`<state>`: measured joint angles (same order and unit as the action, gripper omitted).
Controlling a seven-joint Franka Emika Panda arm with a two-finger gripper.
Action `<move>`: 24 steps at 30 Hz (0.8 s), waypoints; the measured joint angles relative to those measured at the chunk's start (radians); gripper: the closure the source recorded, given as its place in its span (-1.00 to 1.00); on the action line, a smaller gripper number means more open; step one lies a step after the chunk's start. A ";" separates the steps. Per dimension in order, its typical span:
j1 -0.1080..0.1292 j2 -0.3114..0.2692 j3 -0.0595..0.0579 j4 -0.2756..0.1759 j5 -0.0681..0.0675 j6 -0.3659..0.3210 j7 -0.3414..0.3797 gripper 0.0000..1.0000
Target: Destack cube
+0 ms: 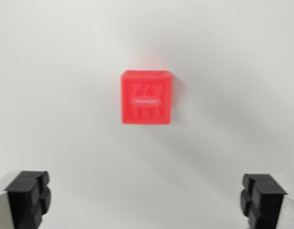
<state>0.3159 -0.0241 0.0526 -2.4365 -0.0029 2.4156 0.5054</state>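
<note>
The red cube [146, 97] is seen mid-counter [61, 71], well apart from any edge. It is judged light, rigid, slightly slick; opposite flat sides should be gripped. The jaws are spread wide, empty.

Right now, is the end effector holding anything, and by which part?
Nothing is held. The end effector is open and empty; the red cube sits apart on the white surface.

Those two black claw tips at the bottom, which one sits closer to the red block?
Neither clearly. The red cube sits centred above the open claw, about equally far from both fingertips. It is the only block visible; any block beneath it is hidden.
</note>
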 joint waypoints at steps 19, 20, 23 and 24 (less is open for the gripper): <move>0.000 -0.113 0.000 0.069 0.007 -0.181 -0.005 -1.00; 0.000 -0.117 0.000 0.072 0.007 -0.189 -0.005 -1.00; 0.000 -0.125 0.000 0.083 0.007 -0.208 -0.005 -1.00; 0.000 -0.129 0.000 0.086 0.008 -0.216 -0.005 -1.00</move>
<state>0.3163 -0.1527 0.0526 -2.3502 0.0047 2.2000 0.5000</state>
